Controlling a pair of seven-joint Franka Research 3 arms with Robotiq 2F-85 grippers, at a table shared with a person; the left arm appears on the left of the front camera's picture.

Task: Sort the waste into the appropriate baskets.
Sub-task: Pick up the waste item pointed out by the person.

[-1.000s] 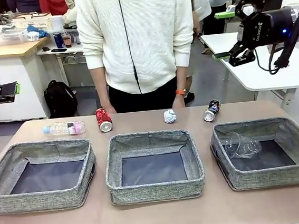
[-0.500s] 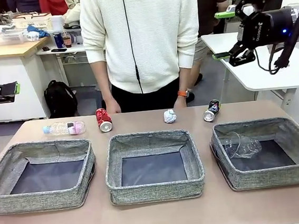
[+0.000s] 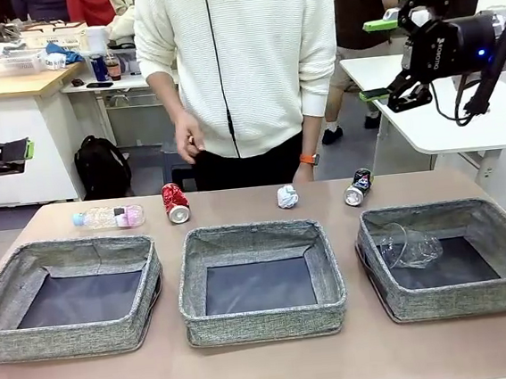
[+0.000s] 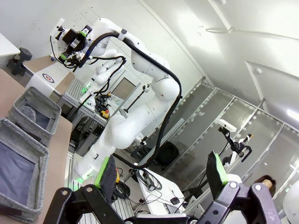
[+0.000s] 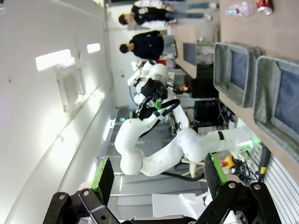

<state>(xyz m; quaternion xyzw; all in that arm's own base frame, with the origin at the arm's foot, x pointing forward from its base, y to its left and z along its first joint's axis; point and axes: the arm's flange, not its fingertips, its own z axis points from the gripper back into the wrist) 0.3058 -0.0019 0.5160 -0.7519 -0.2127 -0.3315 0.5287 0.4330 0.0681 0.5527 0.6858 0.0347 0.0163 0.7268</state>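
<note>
Along the table's far edge lie a clear bottle (image 3: 108, 218) with a blue cap, a crushed red can (image 3: 175, 202), a white paper ball (image 3: 287, 196) and a dark can (image 3: 358, 187). In front of them stand three grey baskets: left (image 3: 70, 337), middle (image 3: 264, 318) and right (image 3: 461, 299). A clear plastic cup (image 3: 408, 248) lies in the right one. My left gripper (image 3: 25, 150) hangs open at the far left, well above the table. My right gripper (image 3: 377, 59) is open, high at the upper right. Both wrist views show open, empty jaws: left gripper (image 4: 161, 170), right gripper (image 5: 156, 177).
A person in a white sweater stands at the far side, one hand (image 3: 188, 146) raised at waist height, the other hand (image 3: 303, 174) hanging just behind the paper ball. A white side table (image 3: 462, 125) stands at the right, under my right arm.
The person's hand that was down by the red can has lifted to waist height. Neither arm has moved, and the waste lies where it was.
</note>
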